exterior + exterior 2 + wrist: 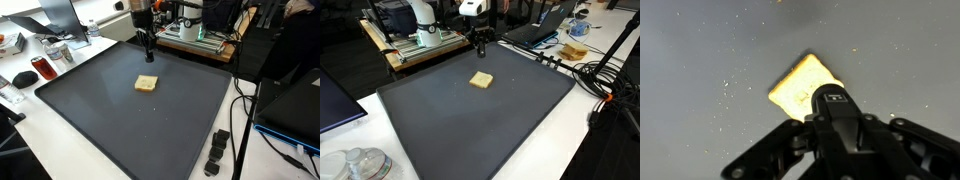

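Observation:
A small tan square of toast (pixel 146 84) lies flat on a large dark mat (pixel 100 110), a little toward the far side, and appears in both exterior views (pixel 480 79). My gripper (pixel 147 52) hangs above the mat's far edge, just behind the toast and apart from it (pixel 480 47). In the wrist view the toast (pixel 798 85) shows just beyond the gripper (pixel 830 97), partly hidden by it. The jaws look drawn together on a black cylindrical object held between them.
A dark red can (pixel 41 68) and clutter sit beside the mat. Wooden shelving with equipment (pixel 200 40) stands behind the arm. Black cables and small black blocks (pixel 216 152) lie by the mat's edge. A laptop (pixel 535 30) and plastic bottles (pixel 360 163) are nearby.

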`<state>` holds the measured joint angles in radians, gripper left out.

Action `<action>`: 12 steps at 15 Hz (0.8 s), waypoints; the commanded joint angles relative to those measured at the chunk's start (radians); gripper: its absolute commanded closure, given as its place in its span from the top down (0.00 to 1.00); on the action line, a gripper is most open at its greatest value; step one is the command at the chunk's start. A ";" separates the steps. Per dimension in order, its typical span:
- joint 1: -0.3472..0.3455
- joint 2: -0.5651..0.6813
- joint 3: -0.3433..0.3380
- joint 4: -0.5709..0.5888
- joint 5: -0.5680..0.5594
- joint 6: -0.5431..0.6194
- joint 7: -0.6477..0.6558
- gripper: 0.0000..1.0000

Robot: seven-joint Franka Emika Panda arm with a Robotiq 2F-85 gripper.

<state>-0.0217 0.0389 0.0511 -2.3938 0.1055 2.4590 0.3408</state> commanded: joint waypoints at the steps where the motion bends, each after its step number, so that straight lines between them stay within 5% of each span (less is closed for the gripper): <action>1: 0.026 0.137 -0.019 0.123 -0.047 -0.027 0.059 0.05; 12: 0.066 0.385 -0.102 0.292 -0.036 -0.005 0.092 0.05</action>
<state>0.0189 0.3827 -0.0189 -2.1420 0.0888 2.4586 0.3997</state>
